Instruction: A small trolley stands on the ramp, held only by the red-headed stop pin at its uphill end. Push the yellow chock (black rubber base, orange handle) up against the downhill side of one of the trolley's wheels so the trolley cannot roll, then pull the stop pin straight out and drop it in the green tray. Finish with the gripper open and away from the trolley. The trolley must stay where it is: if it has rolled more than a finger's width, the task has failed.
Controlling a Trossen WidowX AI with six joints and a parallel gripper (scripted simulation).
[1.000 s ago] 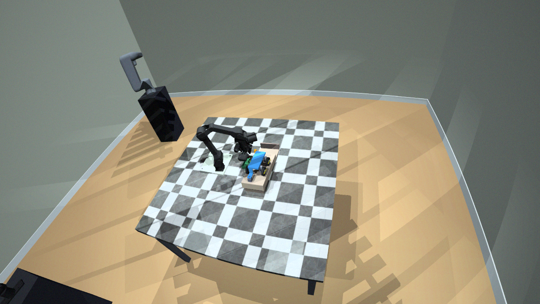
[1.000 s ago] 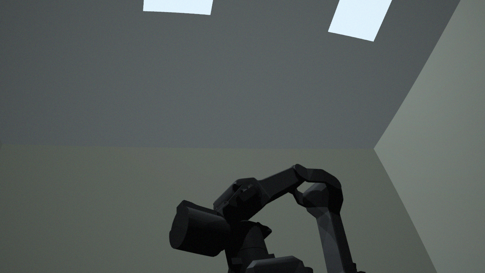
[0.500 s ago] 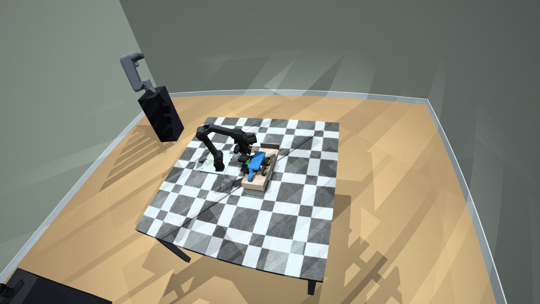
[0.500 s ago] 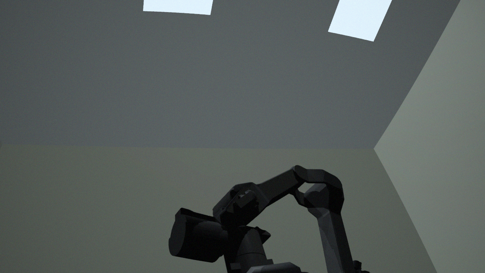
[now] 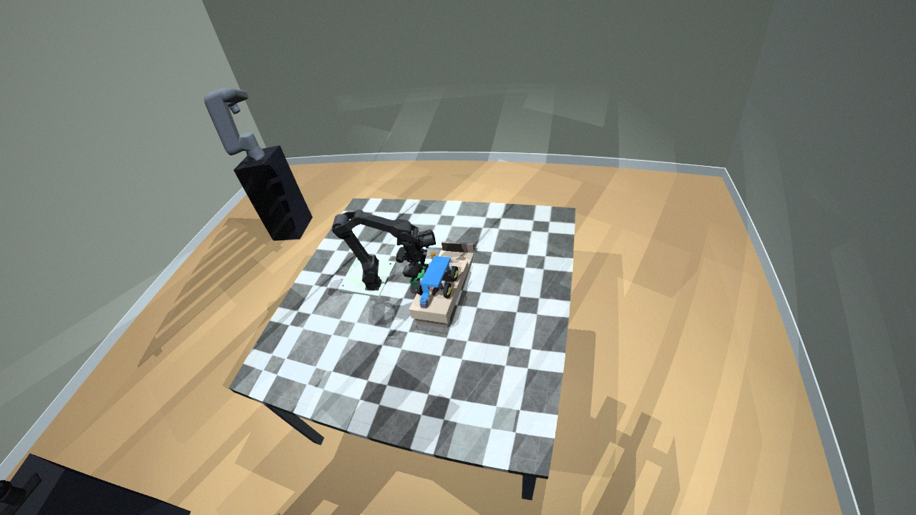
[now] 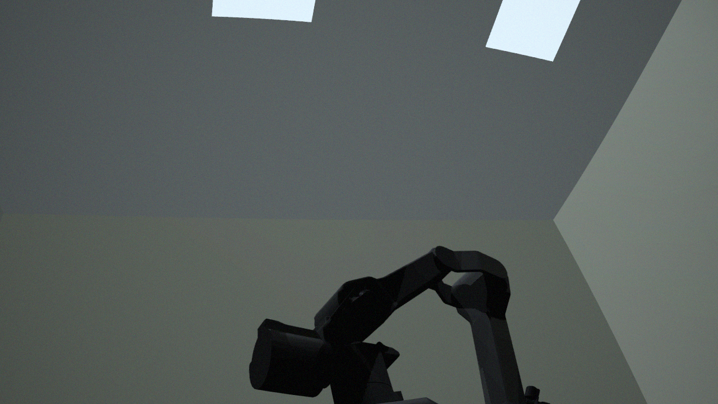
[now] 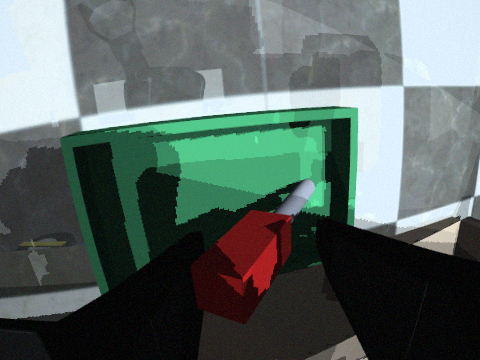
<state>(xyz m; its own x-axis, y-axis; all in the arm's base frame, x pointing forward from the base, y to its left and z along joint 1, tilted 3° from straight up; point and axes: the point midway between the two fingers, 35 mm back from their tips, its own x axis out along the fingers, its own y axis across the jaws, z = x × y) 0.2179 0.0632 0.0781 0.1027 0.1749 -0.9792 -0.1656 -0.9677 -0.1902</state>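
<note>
The red-headed stop pin [image 7: 242, 265] is tilted between my fingers in the wrist view, its head by the left finger and its grey shaft over the green tray [image 7: 354, 150]. My gripper [image 7: 260, 239] is partly open, low over the tray. A gap shows between the pin's head and the right finger. Whether the shaft tip touches the tray floor is unclear. The blue trolley [image 5: 436, 271] stands on the ramp [image 5: 430, 315]. The chock's orange handle [image 5: 433, 254] shows behind the trolley; its base and any wheel contact are hidden.
The ramp lies right beside the tray, close to my right finger. A dark end board [image 5: 457, 247] stands at the ramp's far end. The pale base plate [image 5: 351, 283] of the arm is on the left of the checkered table [image 5: 499, 378]. The exterior view shows only the arm from below, against the walls and ceiling.
</note>
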